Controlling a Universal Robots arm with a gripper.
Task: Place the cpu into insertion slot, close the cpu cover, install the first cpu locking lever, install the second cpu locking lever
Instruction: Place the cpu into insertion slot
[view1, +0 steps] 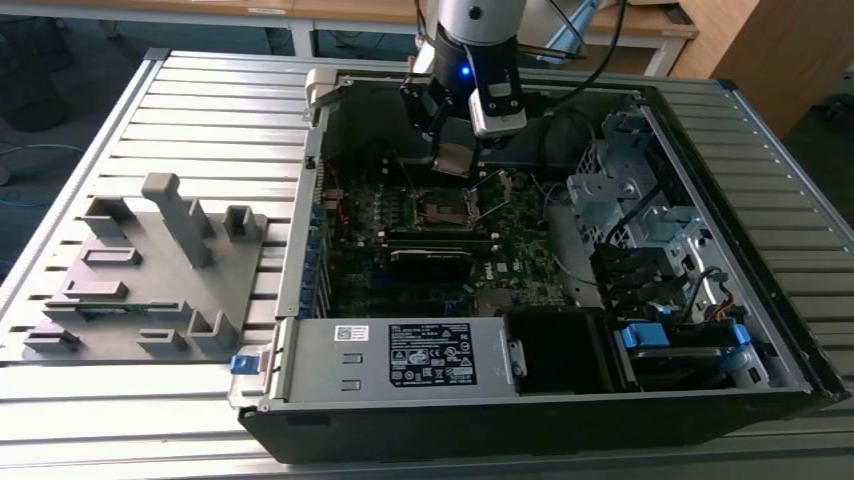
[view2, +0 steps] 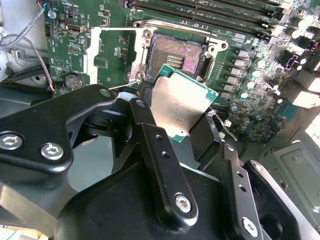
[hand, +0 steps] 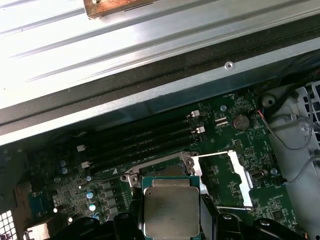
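Gripper holds cpu; second wrist view shows the insertion slot empty.

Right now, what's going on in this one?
The arm's gripper is reaching into the open computer case with the cpu pinched between its fingers. It holds the chip just above the board, close over the insertion slot, and the chip is not yet seated. The slot is empty, and the cpu cover lies flipped open beside it.
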